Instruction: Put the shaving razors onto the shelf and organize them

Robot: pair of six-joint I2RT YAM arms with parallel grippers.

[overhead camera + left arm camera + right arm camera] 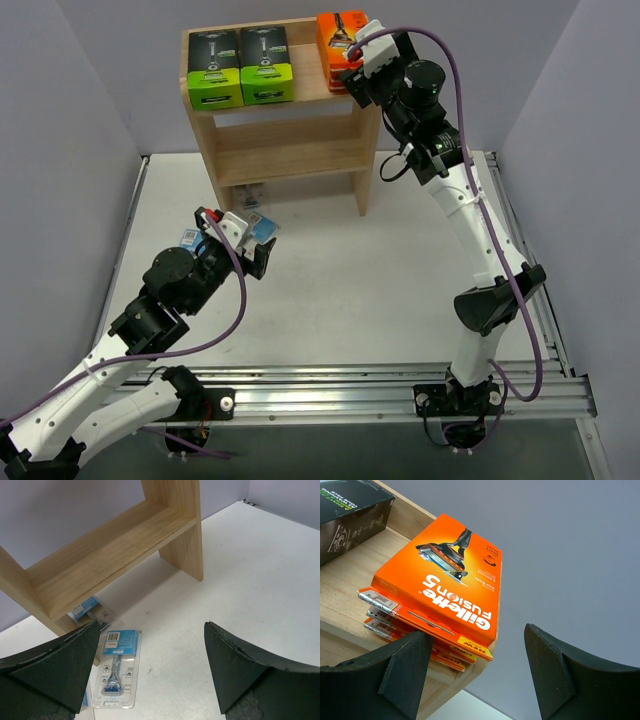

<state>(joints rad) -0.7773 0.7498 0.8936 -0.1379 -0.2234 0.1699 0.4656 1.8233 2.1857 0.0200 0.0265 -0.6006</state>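
left gripper (151,626): jaws wide apart with nothing between them. It hangs low over the white table (250,570) and points at the foot of the shelf (115,545).
left fingers (55,665): both dark pads are bare, and the table shows through the gap.
blister pack (118,667): lies flat on the table, blue card end toward the shelf and razor head toward the gripper. It sits just ahead of the left pad with one edge hidden behind it; I cannot tell if they touch.
second blister pack (84,611): on the table just beyond the first, half tucked under the shelf's bottom tier.
possible third pack: a clear plastic edge shows beside the left pad in the left wrist view, but it is too hidden to confirm.
right gripper (477,630): also fully spread and holding nothing. It is up at the right end of the top tier, just off the orange stack.
orange boxes (445,575): three, stacked flat at the right corner of the top tier. Their edges are slightly staggered and the top box lies face up.
black-and-green boxes (240,68): two, side by side on the left part of the top tier, with a gap between them and the orange stack.
shelf position: light wood with two tiers, standing at the far side of the table. The right arm reaches up to it, while the left arm stays down near its base.
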